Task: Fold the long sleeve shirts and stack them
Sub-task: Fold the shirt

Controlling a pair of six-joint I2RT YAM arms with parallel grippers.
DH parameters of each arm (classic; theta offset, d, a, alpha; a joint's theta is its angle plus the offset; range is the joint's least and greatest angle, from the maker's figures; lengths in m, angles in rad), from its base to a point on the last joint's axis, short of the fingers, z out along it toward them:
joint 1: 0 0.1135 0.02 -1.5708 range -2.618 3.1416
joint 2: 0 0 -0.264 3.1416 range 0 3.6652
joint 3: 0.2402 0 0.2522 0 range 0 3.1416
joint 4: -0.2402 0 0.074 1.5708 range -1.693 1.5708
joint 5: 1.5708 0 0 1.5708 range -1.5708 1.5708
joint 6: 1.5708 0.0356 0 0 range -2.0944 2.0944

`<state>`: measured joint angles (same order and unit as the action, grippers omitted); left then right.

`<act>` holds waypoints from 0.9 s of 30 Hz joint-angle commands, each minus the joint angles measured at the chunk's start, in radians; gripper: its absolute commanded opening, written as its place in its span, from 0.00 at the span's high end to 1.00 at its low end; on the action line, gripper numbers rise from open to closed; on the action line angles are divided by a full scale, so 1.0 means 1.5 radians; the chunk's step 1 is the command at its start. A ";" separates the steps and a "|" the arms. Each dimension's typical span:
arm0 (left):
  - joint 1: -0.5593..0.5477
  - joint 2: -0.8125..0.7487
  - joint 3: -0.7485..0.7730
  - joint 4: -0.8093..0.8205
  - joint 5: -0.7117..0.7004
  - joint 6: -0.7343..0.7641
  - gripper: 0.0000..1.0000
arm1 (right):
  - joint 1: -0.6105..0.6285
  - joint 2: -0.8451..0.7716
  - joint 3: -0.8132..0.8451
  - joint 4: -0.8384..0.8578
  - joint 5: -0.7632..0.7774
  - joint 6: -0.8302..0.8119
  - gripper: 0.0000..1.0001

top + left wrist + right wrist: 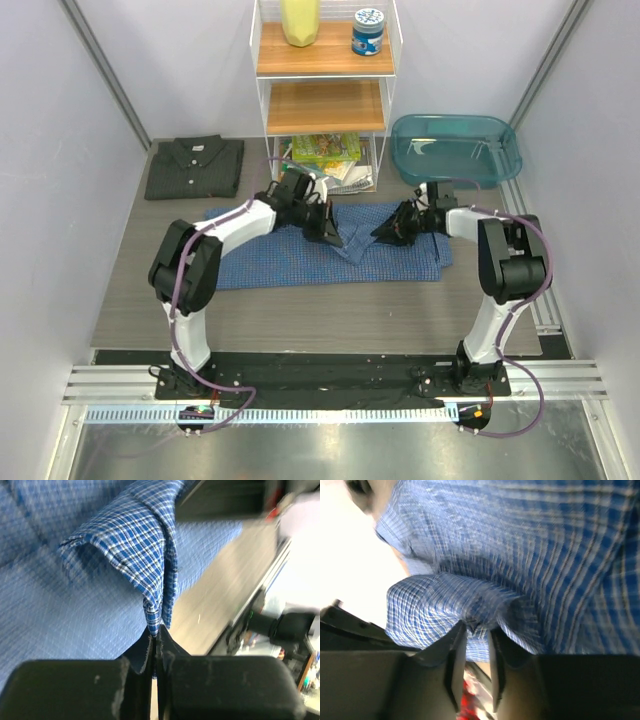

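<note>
Well, the left hand [154, 636] was clenched tight on a doubled edge of the blue checked shirt [290, 262], which lay spread across the middle of the worktop [300, 325], with a flap raised where the two hands came close together. The right hand [476, 630] had its jaws a little apart with cloth bunched at the tips; I could not tell whether it truly gripped. That looked like the weak spot to me: if the right side slipped free while the left pulled, the fold would likely go skewed and the shirt drag into a heap. The left pinch sat at the very edge of the cloth, so a sharp tug might strip it out as well. The dark grey shirt [194, 167] lay folded at the far left, well apart, and a crooked bundle would stack badly on it.
</note>
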<state>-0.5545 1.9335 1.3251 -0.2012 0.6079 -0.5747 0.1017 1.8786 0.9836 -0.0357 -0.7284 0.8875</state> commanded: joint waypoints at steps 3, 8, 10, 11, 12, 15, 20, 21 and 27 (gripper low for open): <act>0.071 -0.041 0.103 -0.455 0.048 0.235 1.00 | -0.044 -0.102 0.093 -0.363 -0.018 -0.402 0.67; 0.127 -0.055 0.115 -0.591 0.059 0.327 1.00 | -0.109 -0.144 0.087 -0.415 0.046 -0.534 0.69; 0.138 -0.061 0.124 -0.658 0.046 0.380 1.00 | -0.123 -0.152 0.095 -0.431 0.108 -0.558 0.72; 0.142 -0.061 0.128 -0.680 0.034 0.402 1.00 | -0.123 -0.155 0.094 -0.431 0.126 -0.572 0.74; 0.144 -0.060 0.132 -0.700 0.013 0.423 1.00 | -0.124 -0.156 0.095 -0.431 0.141 -0.576 0.76; 0.164 -0.059 0.140 -0.764 -0.010 0.474 1.00 | -0.124 -0.138 0.098 -0.425 0.175 -0.575 0.80; 0.210 -0.033 0.175 -0.820 -0.056 0.533 1.00 | -0.124 -0.091 0.106 -0.414 0.186 -0.566 0.86; 0.216 -0.025 0.184 -0.836 -0.068 0.545 1.00 | -0.124 -0.080 0.107 -0.411 0.186 -0.565 0.86; 0.267 0.078 0.312 -0.910 -0.128 0.605 1.00 | -0.124 -0.061 0.110 -0.407 0.186 -0.560 0.87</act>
<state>-0.1860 1.9469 1.6760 -1.3315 0.4953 0.2276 -0.0872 1.7885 1.1126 -0.6567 -0.4644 0.0586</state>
